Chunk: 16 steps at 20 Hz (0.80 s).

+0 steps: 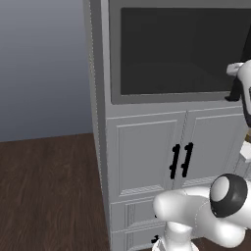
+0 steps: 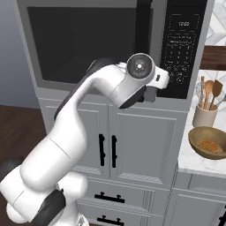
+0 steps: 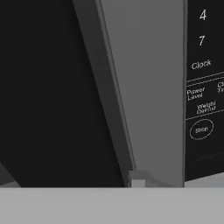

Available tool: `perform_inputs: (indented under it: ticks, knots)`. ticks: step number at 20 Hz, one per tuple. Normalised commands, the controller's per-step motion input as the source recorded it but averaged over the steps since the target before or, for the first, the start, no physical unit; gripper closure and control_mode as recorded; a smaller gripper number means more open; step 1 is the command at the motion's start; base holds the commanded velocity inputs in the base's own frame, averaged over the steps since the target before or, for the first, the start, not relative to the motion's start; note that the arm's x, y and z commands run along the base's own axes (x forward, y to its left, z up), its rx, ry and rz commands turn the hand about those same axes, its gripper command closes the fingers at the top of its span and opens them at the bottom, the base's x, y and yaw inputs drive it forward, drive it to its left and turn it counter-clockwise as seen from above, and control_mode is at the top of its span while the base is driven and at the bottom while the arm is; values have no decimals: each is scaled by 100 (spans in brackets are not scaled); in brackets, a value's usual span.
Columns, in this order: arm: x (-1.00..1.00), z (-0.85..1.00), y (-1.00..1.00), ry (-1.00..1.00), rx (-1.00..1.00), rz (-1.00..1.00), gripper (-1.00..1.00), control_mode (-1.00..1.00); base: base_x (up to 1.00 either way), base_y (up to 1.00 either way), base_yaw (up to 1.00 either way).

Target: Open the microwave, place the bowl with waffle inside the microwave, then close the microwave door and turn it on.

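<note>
My hand is raised to the large grey-framed microwave [image 2: 110,44], close against the tall black bar handle [image 2: 144,33] of its dark-windowed door [image 1: 181,51], beside the black keypad [image 3: 203,87]. Whether my claw is released or clenched I cannot tell. The handle's long axis runs vertical; I judge it stiff, best taken mid-length, the door swinging heavily on its left hinge. The wide wooden bowl [image 2: 209,142] holding the waffle [image 2: 209,145] sits upright on the white counter [image 2: 190,161] to the right, probably light but easily tipped.
</note>
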Motion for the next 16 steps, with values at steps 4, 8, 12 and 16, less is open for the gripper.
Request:
perform_inputs:
  ticks: [4,8,12,16]
  knots:
    - [-100,7,-47,-10,-6,-6,100,-100,0,0,0]
    - [-100,0,-54,-12,-5,-12,100,-100,0,0,0]
    - [-100,0,-40,-5,-9,-20,100,-100,0,0,0]
    - [-100,0,-29,-4,-15,-14,100,-100,0,0,0]
